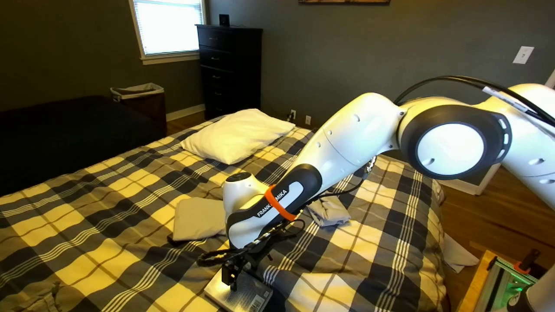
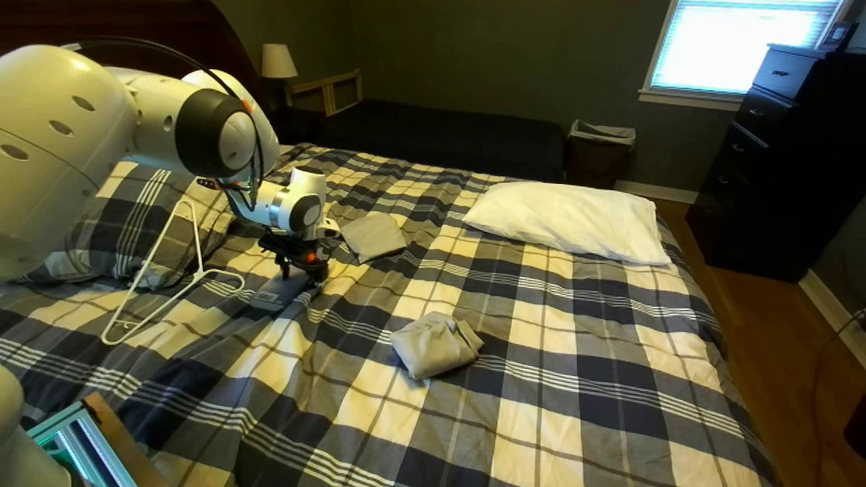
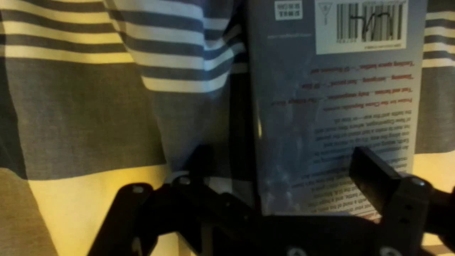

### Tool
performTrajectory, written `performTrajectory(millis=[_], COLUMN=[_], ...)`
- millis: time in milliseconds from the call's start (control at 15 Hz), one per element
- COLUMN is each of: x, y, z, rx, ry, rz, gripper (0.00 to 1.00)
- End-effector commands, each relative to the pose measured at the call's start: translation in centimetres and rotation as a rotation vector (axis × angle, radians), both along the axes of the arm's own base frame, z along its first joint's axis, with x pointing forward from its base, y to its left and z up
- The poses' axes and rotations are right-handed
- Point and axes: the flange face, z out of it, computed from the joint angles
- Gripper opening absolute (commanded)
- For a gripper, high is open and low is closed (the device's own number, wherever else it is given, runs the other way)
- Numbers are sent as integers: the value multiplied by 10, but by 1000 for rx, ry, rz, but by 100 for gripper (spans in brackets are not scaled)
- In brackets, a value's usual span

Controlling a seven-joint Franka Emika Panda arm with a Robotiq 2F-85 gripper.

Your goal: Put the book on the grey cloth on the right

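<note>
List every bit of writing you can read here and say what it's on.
"FRANK" "MIKA": arm, orange band covering the letters between.
"Praise for the Clone Republic": book, red print, upside down in the wrist view.
"space battles": book, red print, upside down.
"New Copenhagen": book, dark print, upside down.
Too small or blurred: most other book print, digits on the barcode, the small label beside it, any print on the cable tag.

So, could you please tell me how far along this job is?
Reaching looks done: the claw is at the book. Grasping seems in hand: it stands open across one edge, nothing gripped yet. Remaining: moving the book from the bed onto the right-hand cloth.
</note>
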Motion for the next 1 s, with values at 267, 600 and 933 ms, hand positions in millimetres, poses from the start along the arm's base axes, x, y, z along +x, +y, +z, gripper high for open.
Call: performTrajectory(millis=[267, 600, 933], x=[26, 20, -7], y=[-18, -3, 7], z=[-38, -3, 44], rx=[45, 78, 129], ry=[124, 83, -28], rz=[-35, -7, 3], gripper=[100, 100, 100])
